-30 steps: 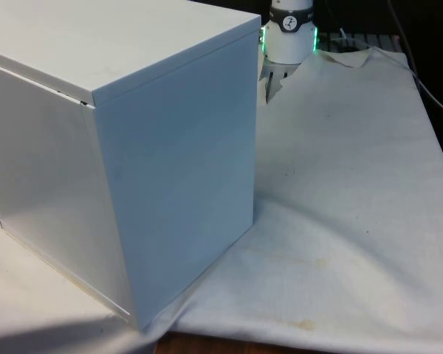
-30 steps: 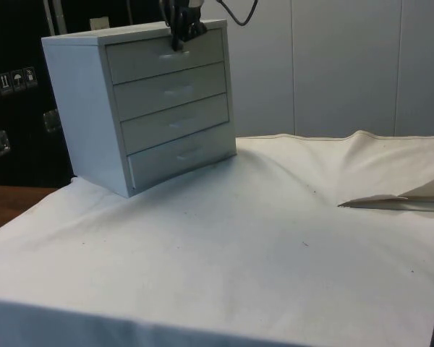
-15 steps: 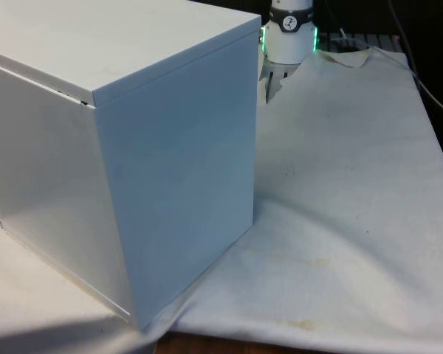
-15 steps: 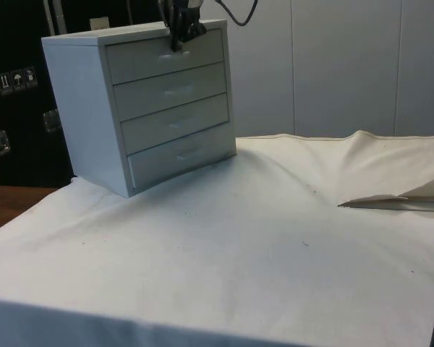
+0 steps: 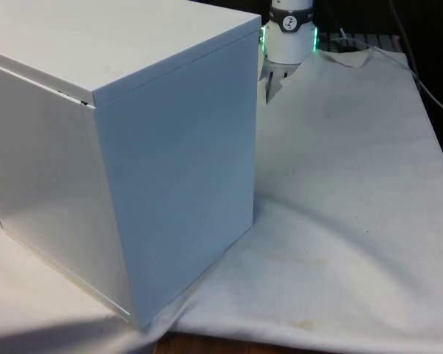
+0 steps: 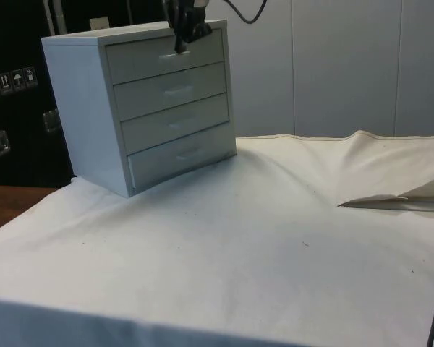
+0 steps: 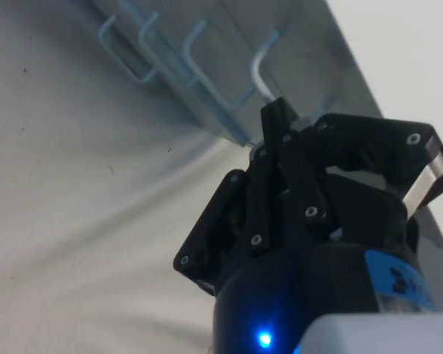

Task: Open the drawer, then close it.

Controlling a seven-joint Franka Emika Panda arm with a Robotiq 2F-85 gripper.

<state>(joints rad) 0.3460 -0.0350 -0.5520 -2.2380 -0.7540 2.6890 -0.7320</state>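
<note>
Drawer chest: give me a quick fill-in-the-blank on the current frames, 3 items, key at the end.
1. The chest of drawers has ____ drawers stacked in its front.
2. The gripper is at the handle of the ____ drawer.
3. The chest stands on a ____ cloth.

Missing words: four; top; white

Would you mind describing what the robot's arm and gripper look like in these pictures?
The arm is white and rounded, with a black band and a green glow at its base in the front view. The gripper is black, built of angular plates fastened with small screws, with two narrow fingers. A black cable loops away from it in the side view.
</note>
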